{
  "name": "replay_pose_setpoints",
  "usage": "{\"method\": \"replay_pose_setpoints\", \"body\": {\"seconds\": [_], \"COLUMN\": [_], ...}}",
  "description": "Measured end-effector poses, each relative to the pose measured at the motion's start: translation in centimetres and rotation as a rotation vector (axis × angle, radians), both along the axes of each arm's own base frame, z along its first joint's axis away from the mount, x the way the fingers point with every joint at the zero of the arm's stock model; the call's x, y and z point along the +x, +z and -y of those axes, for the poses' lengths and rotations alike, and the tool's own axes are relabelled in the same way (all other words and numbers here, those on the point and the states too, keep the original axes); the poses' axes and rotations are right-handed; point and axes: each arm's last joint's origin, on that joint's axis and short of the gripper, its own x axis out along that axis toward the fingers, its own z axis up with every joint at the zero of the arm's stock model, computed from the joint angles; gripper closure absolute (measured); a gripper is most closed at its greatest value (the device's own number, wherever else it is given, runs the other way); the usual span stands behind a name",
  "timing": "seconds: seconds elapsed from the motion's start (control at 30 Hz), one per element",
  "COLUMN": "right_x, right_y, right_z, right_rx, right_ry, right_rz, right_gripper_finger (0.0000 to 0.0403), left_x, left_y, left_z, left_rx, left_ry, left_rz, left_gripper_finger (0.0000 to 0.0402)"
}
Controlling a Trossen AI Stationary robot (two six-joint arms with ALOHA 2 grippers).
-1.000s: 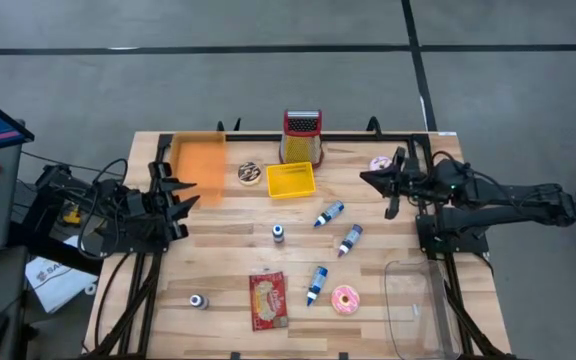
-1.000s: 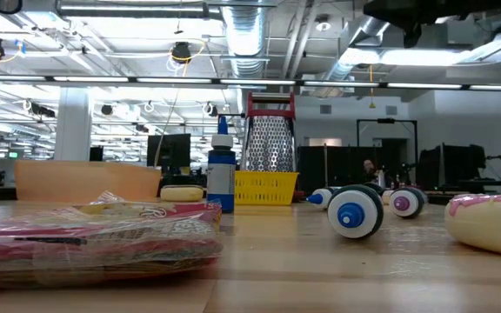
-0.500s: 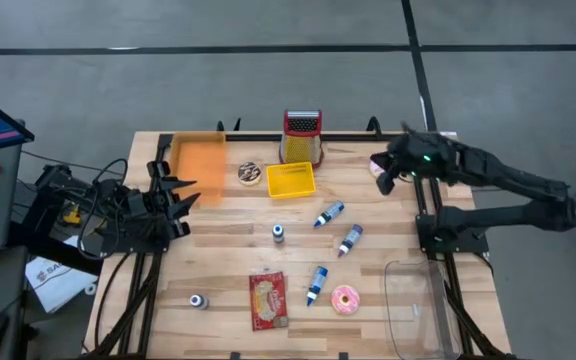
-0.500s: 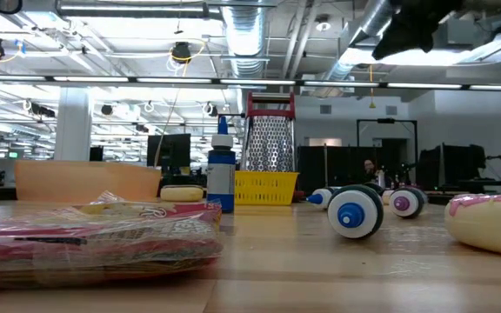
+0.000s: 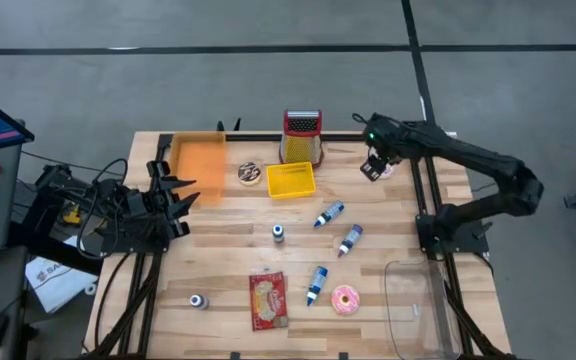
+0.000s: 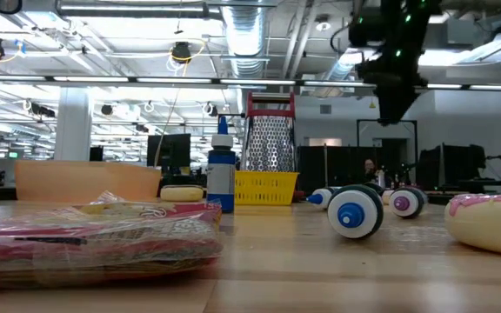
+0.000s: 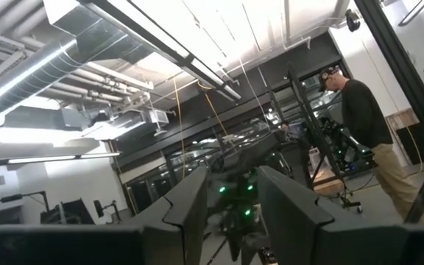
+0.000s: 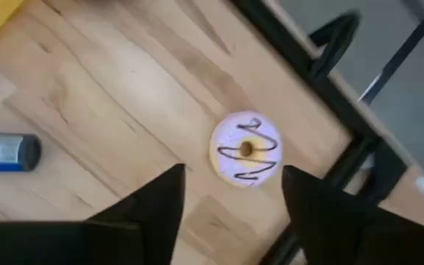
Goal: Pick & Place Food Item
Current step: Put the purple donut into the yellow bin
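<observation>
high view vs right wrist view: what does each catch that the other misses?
Only the high view shows the parked left gripper, grater, snack packet and pink donut. Only the right wrist view shows the white donut with dark squiggle icing between the open right gripper fingers. Both show the wooden table and its far right corner.

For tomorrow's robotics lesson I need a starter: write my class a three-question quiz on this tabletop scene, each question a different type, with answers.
1. True or false: the right gripper is clamped on the white-iced donut.
2. The yellow basket stands in front of which thing? A) metal grater B) clear bin C) snack packet
3. Fill in: the left gripper waits beside the ____ bin.

Key: 1 false, its fingers stand open above it. 2 A. 3 orange.
</observation>
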Motion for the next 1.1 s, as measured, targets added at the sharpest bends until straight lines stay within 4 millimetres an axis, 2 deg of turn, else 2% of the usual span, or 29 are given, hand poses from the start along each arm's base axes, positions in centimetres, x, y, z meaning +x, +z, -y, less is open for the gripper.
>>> {"method": "replay_pose_setpoints", "body": {"seconds": [0.17,0.37,0.7,0.9,1.1], "right_x": [-0.1,-0.1,1.9,1.3,-0.3], "right_y": [-1.9,-4.1,-7.4,-8.0,-8.7], "right_z": [2.7,4.7,6.0,6.4,5.8], "right_rx": [0.118,0.181,0.295,0.328,0.337], "right_ry": [-0.07,-0.115,-0.062,-0.081,-0.093], "right_rz": [0.008,-0.06,-0.048,-0.053,0.001], "right_gripper_finger": [0.0157,0.0157,0.0157,0.0157,0.0157], "left_x": [0.0,0.0,0.0,0.1,0.1], "left_y": [0.0,0.0,-0.1,-0.2,-0.2], "left_z": [0.0,0.0,0.0,0.0,0.1], "left_rx": [-0.024,-0.04,-0.069,-0.072,-0.077], "left_ry": [-0.014,-0.023,-0.04,-0.045,-0.048], "left_rz": [0.004,0.007,0.008,-0.006,-0.009], "left_gripper_finger": [0.0285,0.0285,0.0285,0.0285,0.0285]}}
